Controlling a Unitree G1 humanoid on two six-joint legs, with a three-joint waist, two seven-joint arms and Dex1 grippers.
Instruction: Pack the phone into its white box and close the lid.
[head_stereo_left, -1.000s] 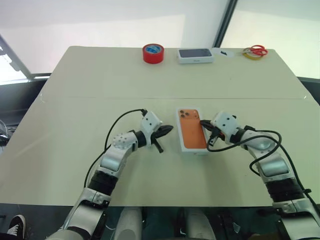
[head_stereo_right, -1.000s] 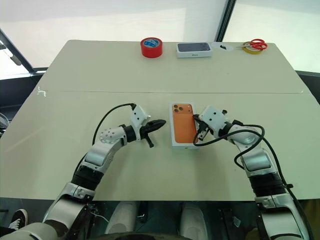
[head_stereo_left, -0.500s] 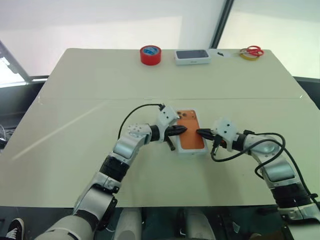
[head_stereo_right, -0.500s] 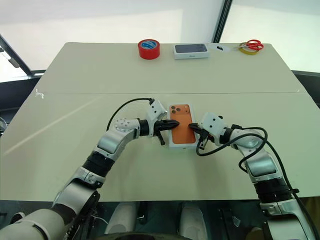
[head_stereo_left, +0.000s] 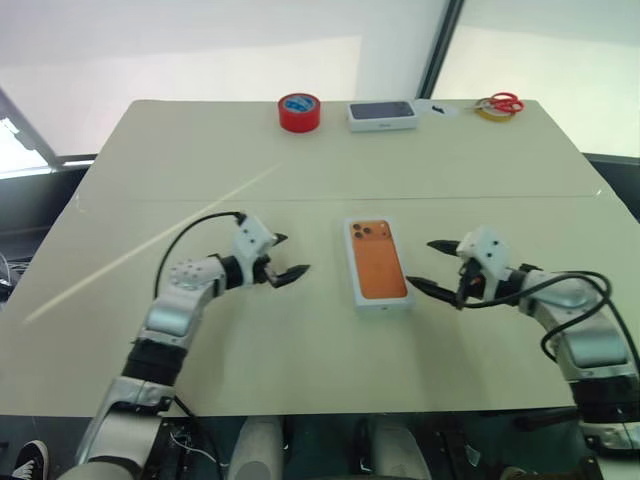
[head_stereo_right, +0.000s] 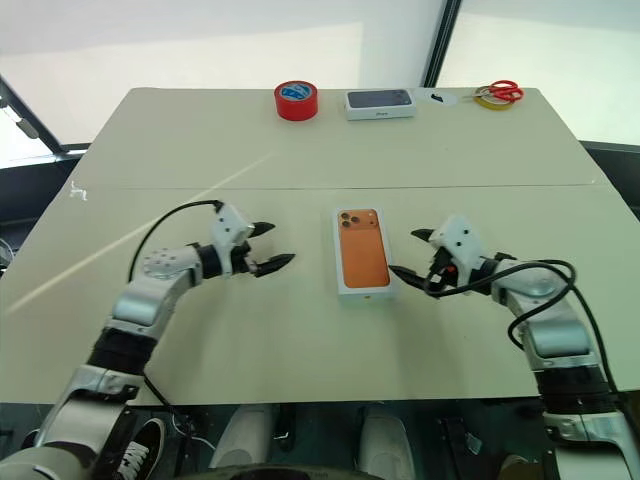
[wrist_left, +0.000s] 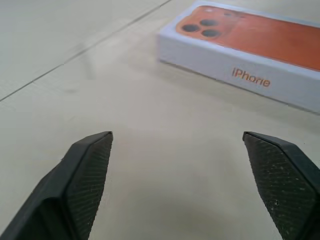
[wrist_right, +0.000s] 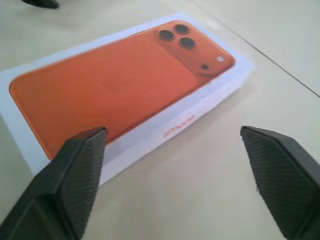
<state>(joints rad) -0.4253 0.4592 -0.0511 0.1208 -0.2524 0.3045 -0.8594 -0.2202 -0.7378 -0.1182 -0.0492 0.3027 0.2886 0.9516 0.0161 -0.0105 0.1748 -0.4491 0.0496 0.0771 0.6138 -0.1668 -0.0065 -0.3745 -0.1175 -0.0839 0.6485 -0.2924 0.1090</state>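
A: Beige surface (head_stereo_left: 200, 160), tape roll (head_stereo_left: 300, 110), dark-topped box (head_stereo_left: 381, 115) and scissors (head_stereo_left: 498, 104) along the far edge. Centre: the white box (head_stereo_left: 378, 264) lying flat, orange phone picture and lens cluster on top.

B: Pincers?

A: Half a second ago both were pressed in on it, fingers together. Now the left pincer (head_stereo_left: 282, 258) has pulled off to its side, fingers apart, and the right pincer (head_stereo_left: 438, 265) has backed off too, spread wide, holding nothing.

B: So?

A: Box looks shut, nothing touching it. I'd call it finished.
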